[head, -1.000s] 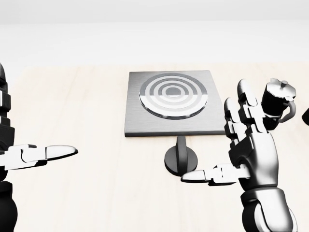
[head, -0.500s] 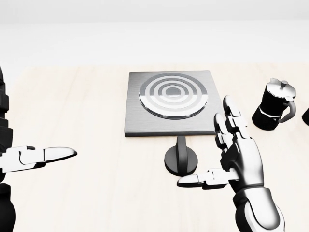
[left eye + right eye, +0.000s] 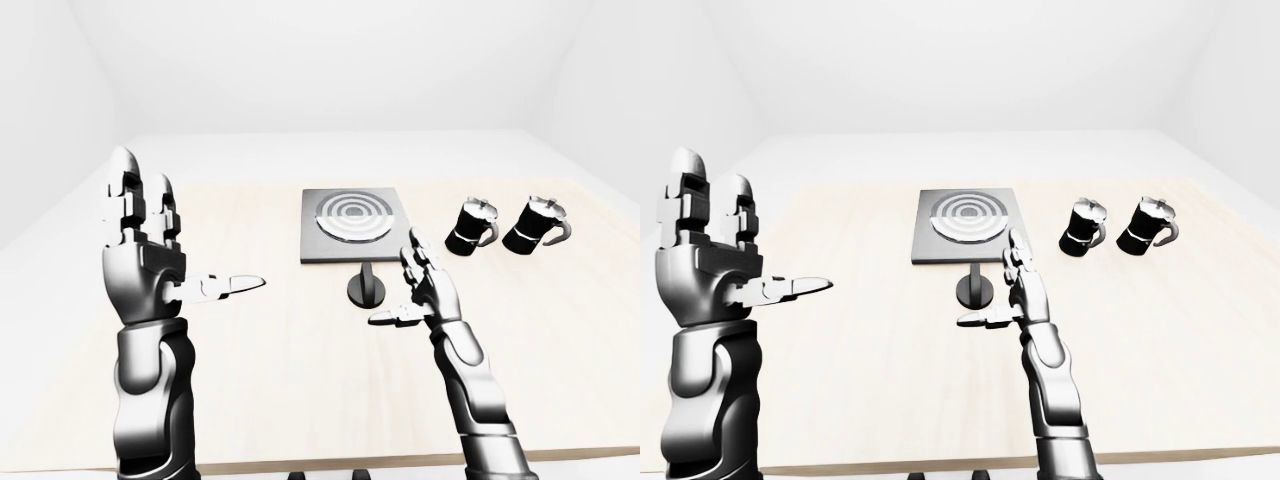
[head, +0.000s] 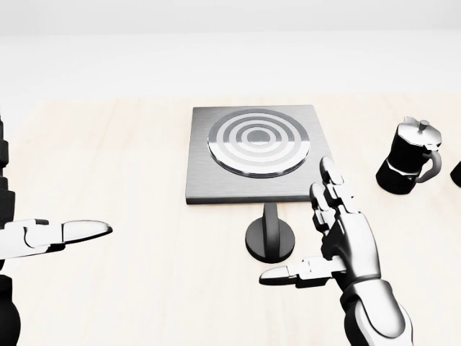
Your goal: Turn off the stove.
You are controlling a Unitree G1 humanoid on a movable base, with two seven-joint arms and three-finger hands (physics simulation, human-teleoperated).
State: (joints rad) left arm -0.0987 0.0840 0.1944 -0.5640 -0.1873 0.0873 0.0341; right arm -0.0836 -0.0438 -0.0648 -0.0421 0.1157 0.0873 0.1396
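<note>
Head view: grey square metal stove (image 4: pixel 253 153) with ringed burner, on pale wooden surface (image 4: pixel 130 158). Its dark round knob with upright ridge (image 4: pixel 270 238) sits just left of the right hand (image 4: pixel 338 241), whose fingers (image 4: pixel 331 194) are spread open, holding nothing. Left hand (image 3: pixel 145 255) raised well apart, fingers open, empty. Knob likely rigid, smooth, possibly slippery; pinch the ridge between thumb and fingers and twist.

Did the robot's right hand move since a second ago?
Yes. In the head view the right hand has slid left and down, off the moka pot it covered, toward the stove knob. The stove stayed put.
</note>
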